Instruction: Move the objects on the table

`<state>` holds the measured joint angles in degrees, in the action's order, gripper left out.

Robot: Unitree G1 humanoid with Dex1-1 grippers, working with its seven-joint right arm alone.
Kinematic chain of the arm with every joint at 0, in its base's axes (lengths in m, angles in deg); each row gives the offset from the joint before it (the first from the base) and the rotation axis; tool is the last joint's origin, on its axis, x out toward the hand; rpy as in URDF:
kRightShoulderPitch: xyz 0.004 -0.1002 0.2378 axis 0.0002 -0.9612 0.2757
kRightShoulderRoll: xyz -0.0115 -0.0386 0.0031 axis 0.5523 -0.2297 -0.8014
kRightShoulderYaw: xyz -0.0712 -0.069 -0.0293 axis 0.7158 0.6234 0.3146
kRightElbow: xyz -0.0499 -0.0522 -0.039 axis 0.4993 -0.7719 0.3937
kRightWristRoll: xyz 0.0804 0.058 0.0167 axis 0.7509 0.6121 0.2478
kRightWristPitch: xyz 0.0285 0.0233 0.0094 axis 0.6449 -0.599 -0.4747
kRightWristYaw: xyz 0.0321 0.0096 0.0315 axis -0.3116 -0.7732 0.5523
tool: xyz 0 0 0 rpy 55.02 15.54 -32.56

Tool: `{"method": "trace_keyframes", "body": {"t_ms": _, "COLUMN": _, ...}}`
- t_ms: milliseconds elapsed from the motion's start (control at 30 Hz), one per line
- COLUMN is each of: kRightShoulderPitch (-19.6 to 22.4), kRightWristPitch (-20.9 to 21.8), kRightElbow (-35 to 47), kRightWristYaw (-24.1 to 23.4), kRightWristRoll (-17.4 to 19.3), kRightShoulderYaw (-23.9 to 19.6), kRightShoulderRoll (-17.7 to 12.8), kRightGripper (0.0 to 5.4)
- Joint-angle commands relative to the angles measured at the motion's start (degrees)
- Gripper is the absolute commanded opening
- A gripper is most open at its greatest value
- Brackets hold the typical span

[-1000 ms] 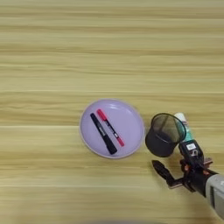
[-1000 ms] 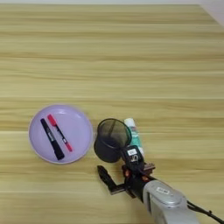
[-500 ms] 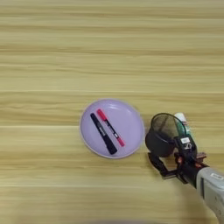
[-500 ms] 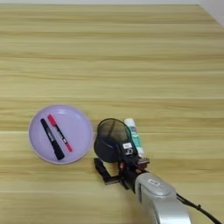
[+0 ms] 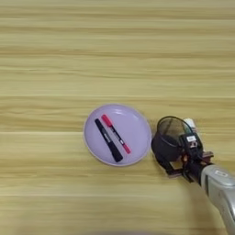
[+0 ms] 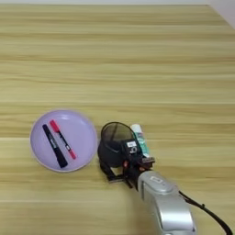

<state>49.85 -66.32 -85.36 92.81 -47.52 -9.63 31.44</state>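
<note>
- The table [image 5: 114,55], light tan wood with horizontal grain, fills the whole frame; everything sits in the lower half.
- Your right gripper [image 6: 120,166] is at the lower middle of the right eye view, its black fingers around the near side of the black mesh pen cup [image 6: 114,146]. I cannot tell whether they are clamped on it or only close around it.
- Judge the cup light, stiff and hollow: it can tip or skid, so take it low on the wall or by the rim.
- The white glue stick [image 6: 139,140] lies just right of the cup, apparently touching it; expect it to roll if nudged.
- Left of the cup, close by, a lilac plate [image 5: 137,120] holds a black marker [image 5: 109,140] and a red pen [image 5: 115,133] side by side. The plate rim blocks a leftward slide.
</note>
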Motion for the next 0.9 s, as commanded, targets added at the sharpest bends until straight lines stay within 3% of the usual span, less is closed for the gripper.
{"method": "trace_keyframes", "body": {"t_ms": 33, "kRightShoulderPitch": 3.69, "kRightWristPitch": 3.04, "kRightElbow": 0.32, "kRightWristYaw": -1.30, "kRightWristRoll": -0.55, "kRightShoulderYaw": -1.08, "kRightShoulderRoll": -0.61, "kRightGripper": 5.38}}
{"method": "trace_keyframes", "body": {"t_ms": 900, "kRightShoulderPitch": 13.57, "kRightWristPitch": 7.88, "kRightElbow": -12.92, "kRightWristYaw": -1.86, "kRightWristRoll": -1.26, "kRightShoulderYaw": -1.83, "kRightShoulderRoll": -0.80, "kRightGripper": 5.38}}
